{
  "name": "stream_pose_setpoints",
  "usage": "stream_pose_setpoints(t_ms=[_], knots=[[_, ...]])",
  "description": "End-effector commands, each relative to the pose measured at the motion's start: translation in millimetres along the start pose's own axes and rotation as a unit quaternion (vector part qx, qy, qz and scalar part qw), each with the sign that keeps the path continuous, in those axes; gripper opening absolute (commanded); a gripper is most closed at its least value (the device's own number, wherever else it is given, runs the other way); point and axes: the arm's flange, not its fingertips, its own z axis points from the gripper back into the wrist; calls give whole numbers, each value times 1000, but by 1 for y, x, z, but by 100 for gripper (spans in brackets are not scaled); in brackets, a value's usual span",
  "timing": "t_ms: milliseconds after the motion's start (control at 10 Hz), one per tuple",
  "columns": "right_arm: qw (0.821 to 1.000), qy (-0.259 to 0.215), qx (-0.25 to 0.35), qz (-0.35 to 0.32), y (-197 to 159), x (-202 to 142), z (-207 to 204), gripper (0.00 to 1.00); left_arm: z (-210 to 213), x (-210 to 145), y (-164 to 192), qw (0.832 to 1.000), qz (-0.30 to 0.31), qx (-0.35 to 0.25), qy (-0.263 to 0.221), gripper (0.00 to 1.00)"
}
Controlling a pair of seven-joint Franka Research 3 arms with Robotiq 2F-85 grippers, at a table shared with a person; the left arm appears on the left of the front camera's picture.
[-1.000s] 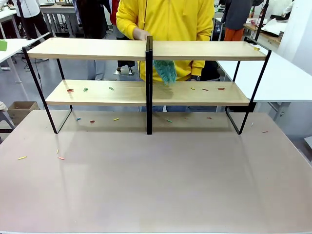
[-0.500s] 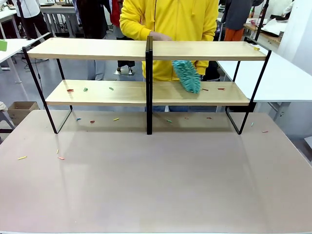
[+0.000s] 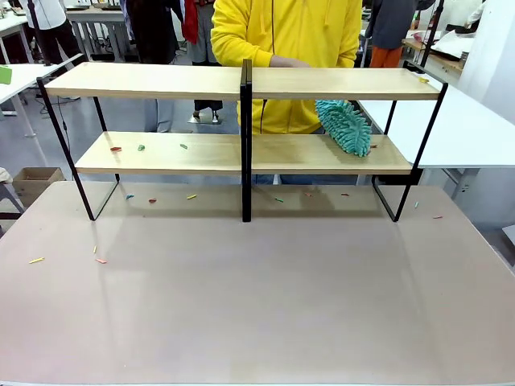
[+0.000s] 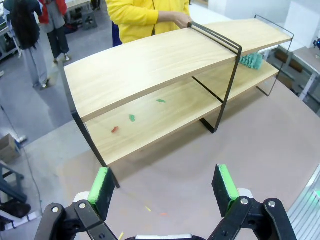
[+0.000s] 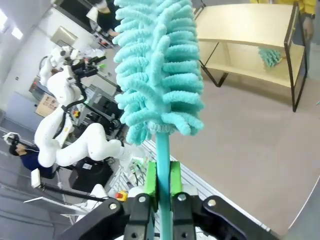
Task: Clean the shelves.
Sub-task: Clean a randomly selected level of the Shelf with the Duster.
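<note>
scraps (image 3: 117, 149) on shelves (image 3: 161, 80), person's duster (image 3: 344, 127) maybe touching

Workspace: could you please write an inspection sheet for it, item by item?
Surface: table, sprinkled with small coloured scraps.
Job's things: shelves, two-tier; shelf scraps on the lower left board; person's duster at the lower right board.
Clutter: box on the floor, left.
Grippers: left tool open, empty; right tool shut on robot's duster.
Cables: nothing seen on the table.
Surroundings: person in yellow behind the shelves; white table at right.
</note>
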Motion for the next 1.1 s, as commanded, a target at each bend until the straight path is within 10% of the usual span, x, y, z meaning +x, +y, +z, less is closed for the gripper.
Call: stream_pose_setpoints(t_ms=[0, 500, 1000], knots=[[996, 38, -77, -32, 22, 47, -54, 12, -1, 0, -1, 1000, 5, 4, 1, 100], [937, 193, -272, -105, 12, 125, -192, 12, -1, 0, -1, 1000, 5, 4, 1, 100], [915, 184, -346, -97, -17, 120, -226, 12, -1, 0, -1, 1000, 5, 4, 1, 100]])
